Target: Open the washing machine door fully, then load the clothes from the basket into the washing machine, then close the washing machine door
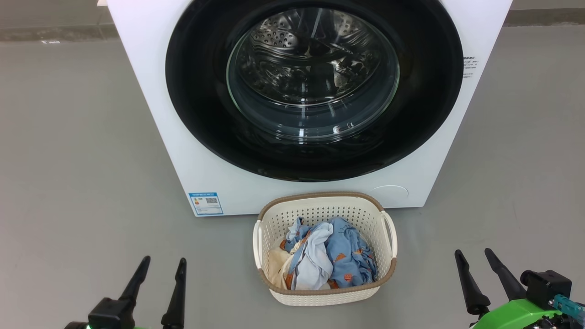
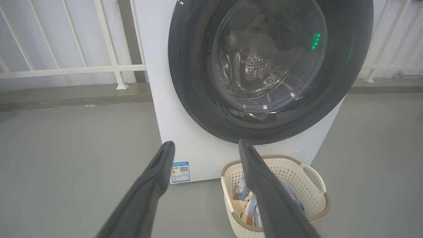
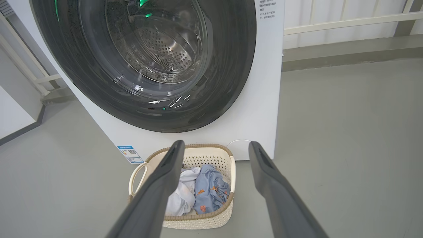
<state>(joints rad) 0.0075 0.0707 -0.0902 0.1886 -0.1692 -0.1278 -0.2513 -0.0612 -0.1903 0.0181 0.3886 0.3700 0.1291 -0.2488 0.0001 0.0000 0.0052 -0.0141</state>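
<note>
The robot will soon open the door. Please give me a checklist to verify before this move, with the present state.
1. Left hand open and empty: ok.
2. Right hand open and empty: ok.
3. Washing machine door fully open: not ok, it is shut.
4. Clothes all inside the basket: ok.
5. Basket clear of the door's swing: cannot tell; it stands close before the door.

Soft, even light with faint shadows; glare streaks the washing machine door (image 1: 314, 87), and wrist-view edges seem slightly bowed.
</note>
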